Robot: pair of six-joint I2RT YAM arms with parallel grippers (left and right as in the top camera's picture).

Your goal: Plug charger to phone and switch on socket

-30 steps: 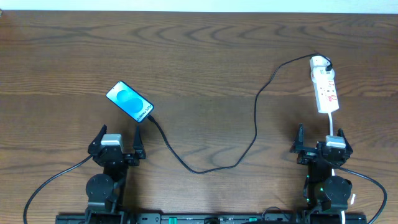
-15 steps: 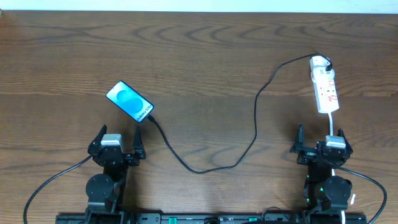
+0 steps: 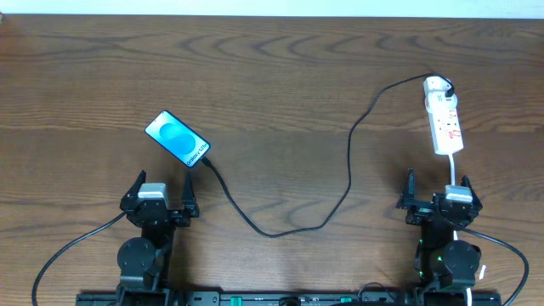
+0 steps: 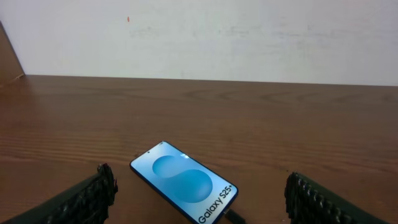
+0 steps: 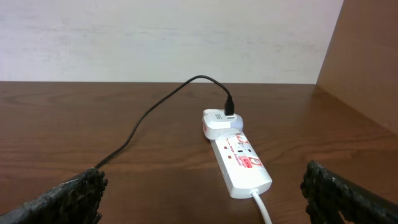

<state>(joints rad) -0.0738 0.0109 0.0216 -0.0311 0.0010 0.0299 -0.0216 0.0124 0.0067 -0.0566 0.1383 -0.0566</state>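
Socket point(image 3: 444, 121) is being faced end-on by the nearer right hand point(image 3: 438, 184).
Both hands are being held spread, empty; the socket is lying lengthwise straight ahead, the phone point(image 3: 177, 138) ahead of the left hand point(image 3: 164, 180), charger point(image 3: 348, 183) seemingly attached.

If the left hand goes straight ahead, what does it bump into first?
If anything nearby, the phone, lying flat just ahead of the open left hand; the hand may pass above it, since height is unclear.
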